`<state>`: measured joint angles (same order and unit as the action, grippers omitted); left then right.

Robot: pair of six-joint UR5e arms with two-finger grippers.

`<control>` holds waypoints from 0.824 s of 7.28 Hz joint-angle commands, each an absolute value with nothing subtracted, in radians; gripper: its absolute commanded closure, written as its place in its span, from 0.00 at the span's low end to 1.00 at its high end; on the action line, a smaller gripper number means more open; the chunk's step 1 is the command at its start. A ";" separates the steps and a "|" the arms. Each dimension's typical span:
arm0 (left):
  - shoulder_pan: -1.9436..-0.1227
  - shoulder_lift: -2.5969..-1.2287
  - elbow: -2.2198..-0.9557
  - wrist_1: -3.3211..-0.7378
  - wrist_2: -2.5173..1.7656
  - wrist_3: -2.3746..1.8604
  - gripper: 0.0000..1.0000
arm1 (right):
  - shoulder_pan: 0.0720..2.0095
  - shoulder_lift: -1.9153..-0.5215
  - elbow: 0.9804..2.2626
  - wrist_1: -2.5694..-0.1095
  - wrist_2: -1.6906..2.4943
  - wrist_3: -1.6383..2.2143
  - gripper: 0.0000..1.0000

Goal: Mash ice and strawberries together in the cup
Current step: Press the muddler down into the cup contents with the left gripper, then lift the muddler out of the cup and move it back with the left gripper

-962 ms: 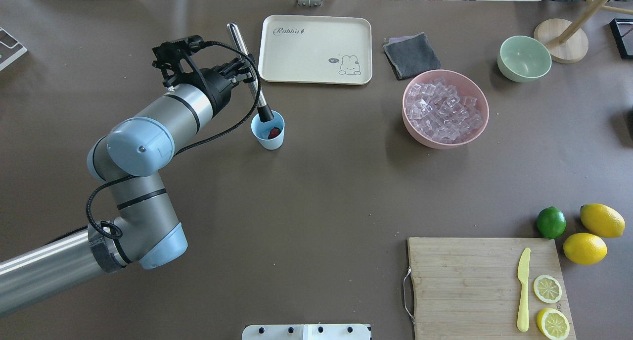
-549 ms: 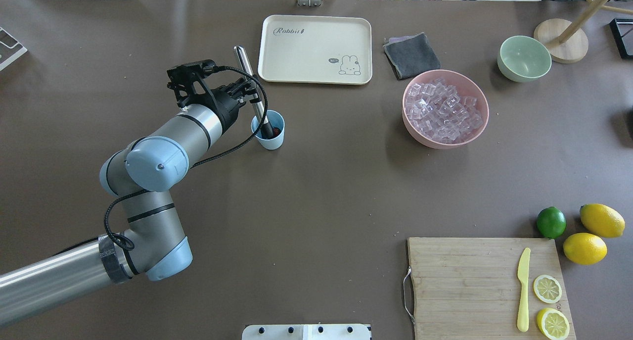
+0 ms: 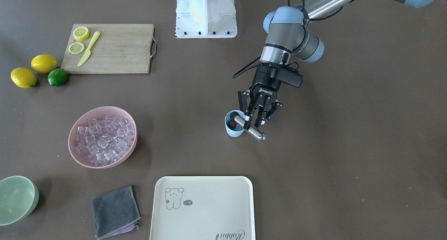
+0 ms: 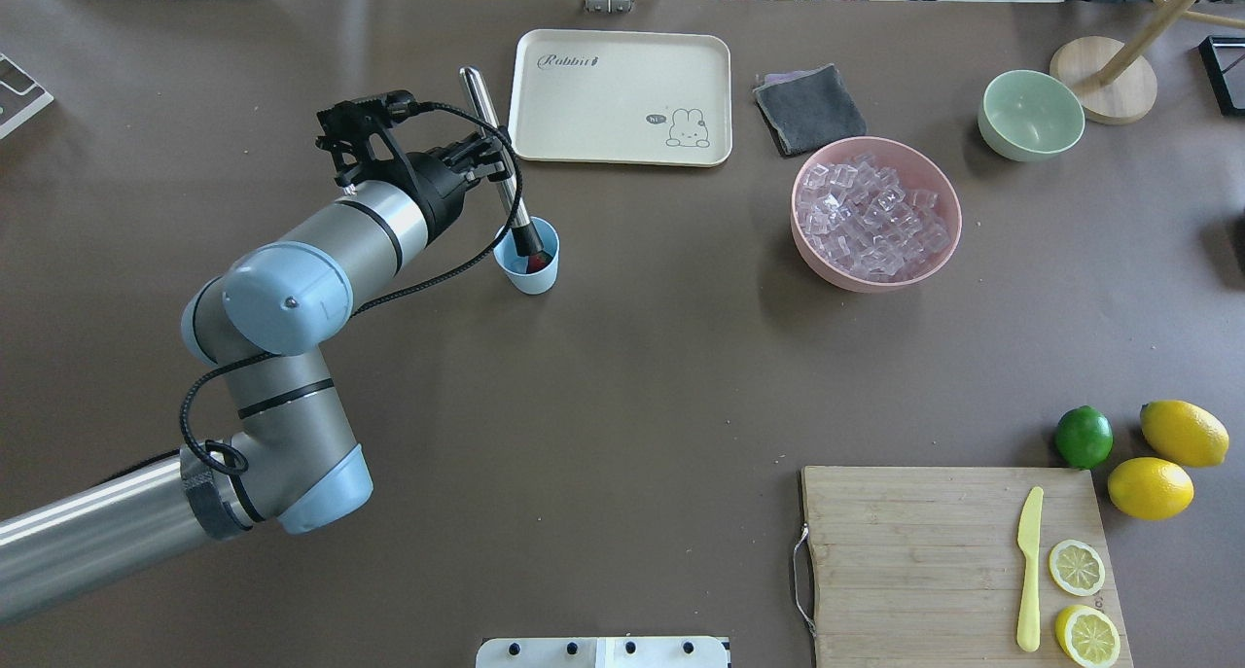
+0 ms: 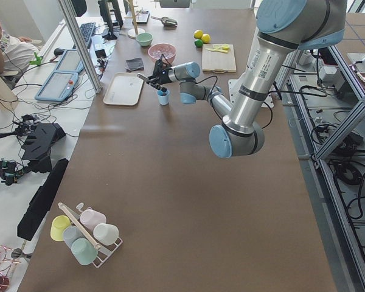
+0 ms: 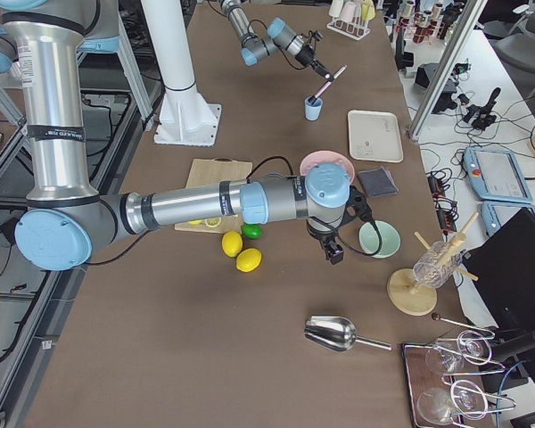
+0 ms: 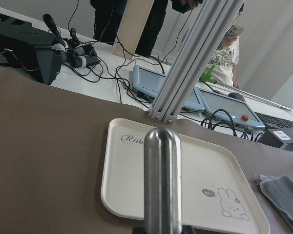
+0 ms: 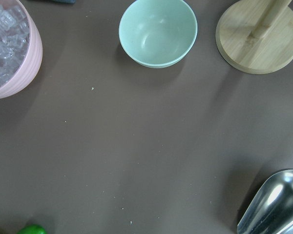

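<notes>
1. grip: left gripper [image 3: 252, 123] is clamped on a shiny steel muddler rod with a black tip [image 3: 257, 134], fingers pinching the shaft around its middle.
2. muddler is tilted, black tip down inside the small light blue plastic cup [image 4: 530, 275], free steel end leaning up and away toward the tray side of the table.
3. cup stands upright on the brown table [image 4: 642, 386], near the cream rectangular rabbit-print tray [image 4: 603, 94] but apart from it.
4. tiny red strawberry [image 3: 231, 123] sits inside the cup, right at the muddler tip; cannot tell if the tip touches it.
5. clear ice cubes [image 4: 872, 216] fill the wide pink bowl [image 4: 856, 277], well apart from the cup; cannot tell if any ice is in the cup.
6. right gripper [image 6: 332, 248] shows only in the right side view, hanging over the table between the pink bowl and the pale green bowl [image 4: 1031, 114]; cannot tell whether its fingers are spread or closed.
7. folded grey cloth [image 4: 809, 109] lies between the tray and the pale green bowl.
8. wooden cutting board [image 4: 914, 551] carries a yellow plastic knife [image 4: 1029, 571] and two lemon slices [image 4: 1077, 567]; a green lime [image 4: 1084, 437] and two whole lemons [image 4: 1184, 433] lie just beside it.
9. metal scoop [image 6: 339, 333] lies on the table at the robot's right end.
</notes>
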<state>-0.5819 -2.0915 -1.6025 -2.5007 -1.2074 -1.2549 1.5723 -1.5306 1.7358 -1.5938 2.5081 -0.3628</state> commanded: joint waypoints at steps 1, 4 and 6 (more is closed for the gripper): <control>-0.763 -2.051 -1.664 -2.493 -1.444 -1.253 1.00 | 1.572 -1.532 1.740 -1.594 2.508 -0.362 0.01; -1.061 -1.839 -1.644 -2.505 -1.968 -1.252 1.00 | 1.574 -1.535 1.753 -1.594 2.505 -0.362 0.01; -1.149 -1.650 -1.605 -2.503 -2.150 -1.060 1.00 | 1.572 -1.534 1.766 -1.594 2.505 -0.362 0.01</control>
<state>-1.0966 -1.7649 -1.6314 -2.5004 -2.0478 -1.1769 1.5735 -1.5347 1.7559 -1.5938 2.5052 -0.3623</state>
